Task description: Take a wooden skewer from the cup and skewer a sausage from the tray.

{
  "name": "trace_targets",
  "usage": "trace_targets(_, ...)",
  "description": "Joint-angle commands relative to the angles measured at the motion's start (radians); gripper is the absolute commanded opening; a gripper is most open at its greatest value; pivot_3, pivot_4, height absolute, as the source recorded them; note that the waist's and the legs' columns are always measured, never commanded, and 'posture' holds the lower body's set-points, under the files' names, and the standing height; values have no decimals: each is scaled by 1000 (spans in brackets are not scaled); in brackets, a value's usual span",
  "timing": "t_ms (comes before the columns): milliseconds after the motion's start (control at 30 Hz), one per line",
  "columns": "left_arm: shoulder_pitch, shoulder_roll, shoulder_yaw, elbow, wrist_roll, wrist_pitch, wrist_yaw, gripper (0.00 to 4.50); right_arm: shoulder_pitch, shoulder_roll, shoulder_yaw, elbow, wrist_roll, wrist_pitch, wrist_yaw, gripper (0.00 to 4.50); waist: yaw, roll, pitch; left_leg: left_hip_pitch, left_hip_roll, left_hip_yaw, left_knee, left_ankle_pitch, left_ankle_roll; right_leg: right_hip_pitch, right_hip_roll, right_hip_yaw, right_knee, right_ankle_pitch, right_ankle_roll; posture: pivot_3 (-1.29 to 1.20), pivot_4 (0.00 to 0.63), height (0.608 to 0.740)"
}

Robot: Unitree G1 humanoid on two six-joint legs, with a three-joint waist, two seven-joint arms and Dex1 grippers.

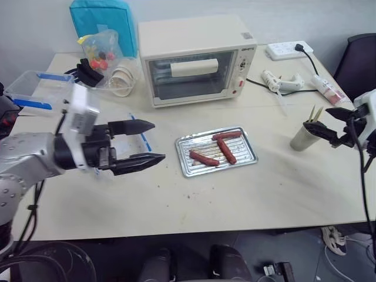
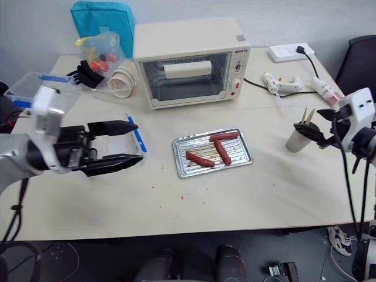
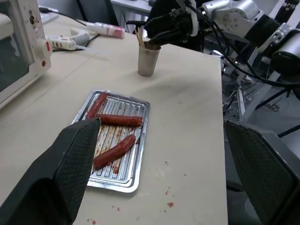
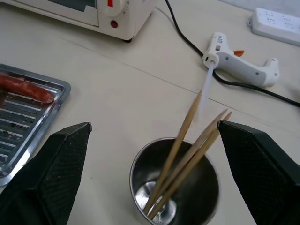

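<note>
The step in hand looks like fetching a stick: the right pincer (image 4: pixel 150 187), spread wide, flanks the small grey-tan metal cup (image 1: pixel 304 138) of thin pale-wood skewers (image 4: pixel 180 161). Three reddish-brown sausages (image 1: pixel 226 150) lie in the shiny metal tray (image 1: pixel 187 168) mid-worktop. The left pincer (image 1: pixel 147 143) hovers spread. Next, pinch one skewer.

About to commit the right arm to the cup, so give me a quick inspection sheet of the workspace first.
Surface: beige table, small reddish specks near the tray.
Job's things: cup at right with wooden skewers leaning inside; tray at centre holding three sausages.
Clutter: toaster oven, glue gun, tube, clear box, stacked white bowls, bag of small items.
End effectors: left end effector open, left of the tray; right end effector open, either side of the cup, holding nothing.
Cables: power strip with black cord across the back.
Surroundings: dark chair at right.
</note>
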State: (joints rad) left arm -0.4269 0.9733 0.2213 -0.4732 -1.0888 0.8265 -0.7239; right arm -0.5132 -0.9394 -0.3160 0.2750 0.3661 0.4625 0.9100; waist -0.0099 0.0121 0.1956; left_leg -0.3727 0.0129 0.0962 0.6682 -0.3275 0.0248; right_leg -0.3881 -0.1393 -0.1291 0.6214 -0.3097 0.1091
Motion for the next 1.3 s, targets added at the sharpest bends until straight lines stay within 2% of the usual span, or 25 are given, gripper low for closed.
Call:
trace_targets(33,-27,-18,-19,16,67,-39,-23,4500,27,-2,-45,-134,38,45,-33,3657,6,0,0,-1,0,1,0,0,0,-2,1,1,1,0,0,0,150,740)
trace_targets(333,-91,-86,-68,30,129,-40,-44,4500,-25,43,-16,-131,23,106,-144,3657,12,-1,0,-2,1,2,4,1,-1,-4,2,5,5,0,0,0,150,740)
trace_targets(467,-107,-104,-78,27,140,-35,-48,4500,-41,58,-13,-103,9,108,-180,2779,11,-1,0,-2,1,2,4,1,-1,-4,2,4,5,0,0,0,150,740)
trace_targets(600,-107,-111,-82,15,150,-31,-52,4500,-48,66,-4,-88,6,112,-194,1462,10,-1,0,-2,1,2,4,1,-1,-4,2,4,5,0,0,0,150,740)
trace_targets(1300,-140,-140,-106,2,170,-10,-50,4500,-58,73,-5,-8,-27,60,-260,1462,10,-1,0,-2,2,3,4,1,-1,-4,3,5,5,0,0,0,150,740)
